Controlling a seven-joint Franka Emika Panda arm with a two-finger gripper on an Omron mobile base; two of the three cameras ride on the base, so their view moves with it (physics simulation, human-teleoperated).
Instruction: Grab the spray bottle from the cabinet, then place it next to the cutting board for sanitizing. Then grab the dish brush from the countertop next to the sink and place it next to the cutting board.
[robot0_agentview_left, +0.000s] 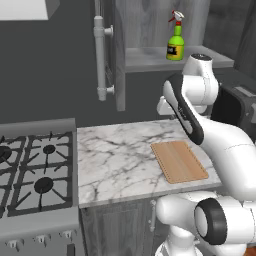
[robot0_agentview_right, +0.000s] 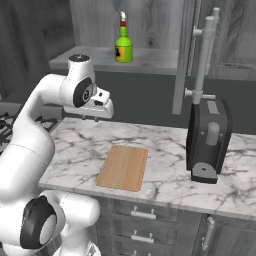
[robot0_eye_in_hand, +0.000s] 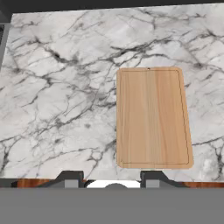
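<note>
since the spray bottle (robot0_agentview_left: 175, 43) stands untouched on the cabinet (robot0_agentview_left: 150, 55) shelf above the cutting board (robot0_eye_in_hand: 153, 117), the gripper (robot0_eye_in_hand: 113, 178) hangs over that board with jaws parted, empty.

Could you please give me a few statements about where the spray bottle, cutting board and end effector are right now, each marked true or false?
1. The spray bottle stands upright on the cabinet shelf. True.
2. The cutting board lies on the stove. False: it lies flat on the marble countertop.
3. The end effector grips the bottle. False: it hangs empty above the countertop.
4. The cabinet door is open. True.
5. Something rests on the cutting board. False: its top is bare.
</note>
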